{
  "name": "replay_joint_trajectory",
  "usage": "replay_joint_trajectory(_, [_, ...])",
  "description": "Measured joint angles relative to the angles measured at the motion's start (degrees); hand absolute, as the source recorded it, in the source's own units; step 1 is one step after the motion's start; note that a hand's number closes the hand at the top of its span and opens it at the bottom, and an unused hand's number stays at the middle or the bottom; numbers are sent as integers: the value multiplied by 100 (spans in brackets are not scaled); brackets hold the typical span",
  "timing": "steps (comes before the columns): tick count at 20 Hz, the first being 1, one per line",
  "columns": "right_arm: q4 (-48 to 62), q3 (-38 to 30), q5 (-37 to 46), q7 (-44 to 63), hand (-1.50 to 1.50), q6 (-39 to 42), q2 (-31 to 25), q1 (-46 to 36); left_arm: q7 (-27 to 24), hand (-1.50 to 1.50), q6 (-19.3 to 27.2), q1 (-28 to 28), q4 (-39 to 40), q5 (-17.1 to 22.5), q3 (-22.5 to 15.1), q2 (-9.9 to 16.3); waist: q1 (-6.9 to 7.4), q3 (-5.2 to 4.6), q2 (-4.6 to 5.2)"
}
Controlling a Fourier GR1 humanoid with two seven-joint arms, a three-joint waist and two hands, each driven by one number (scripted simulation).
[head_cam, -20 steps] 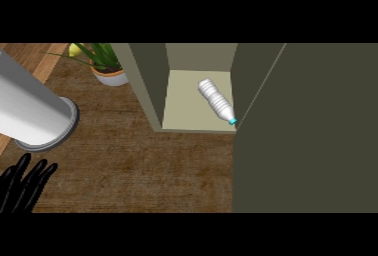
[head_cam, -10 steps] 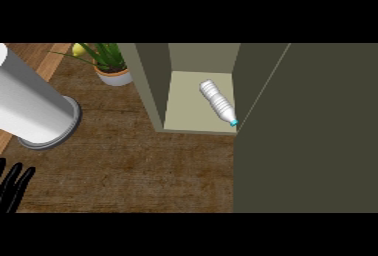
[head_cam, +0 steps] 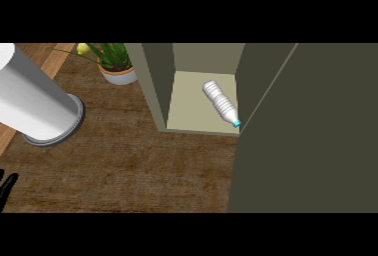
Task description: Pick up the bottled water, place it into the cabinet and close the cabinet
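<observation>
The bottled water (head_cam: 221,103), clear and ribbed with a blue cap, lies on its side on the pale cabinet floor (head_cam: 188,107), cap pointing toward the front right corner. The cabinet's dark olive door (head_cam: 310,135) stands ajar and fills the right of the head view; its edge runs just past the cap. Only the straight fingertips of my left hand (head_cam: 6,186) show, at the lower left edge, far from the cabinet and holding nothing. My right hand does not show.
A tall white cylinder (head_cam: 33,100) stands on the wooden counter (head_cam: 140,170) at the left. A potted green plant (head_cam: 115,64) sits at the back, just left of the cabinet's side wall (head_cam: 151,85).
My left hand has sunk down and to the left, so only fingertips remain in view. The bottle has stayed where it lies in the cabinet.
</observation>
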Motion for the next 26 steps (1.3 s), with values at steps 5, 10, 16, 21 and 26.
replay_joint_trajectory(5, [51,505,77,390,150,-656,277,-746,-70,-150,-240,179,-5,109,223,134,68,8,11])
replay_joint_trajectory(10, [158,911,224,738,150,-1452,727,-1608,-147,-150,-456,360,19,193,415,229,156,13,24])
replay_joint_trajectory(16, [464,1446,1029,1255,150,-2557,1470,-2819,-281,-150,-796,542,105,307,713,338,261,34,82])
replay_joint_trajectory(21, [1228,1978,1186,1835,150,-3242,2040,-4126,-392,-150,-1199,757,209,407,958,434,391,65,150])
replay_joint_trajectory(26, [2088,2033,489,1905,150,-3501,2225,-5623,-561,-150,-1703,1009,455,587,1388,510,391,101,209])
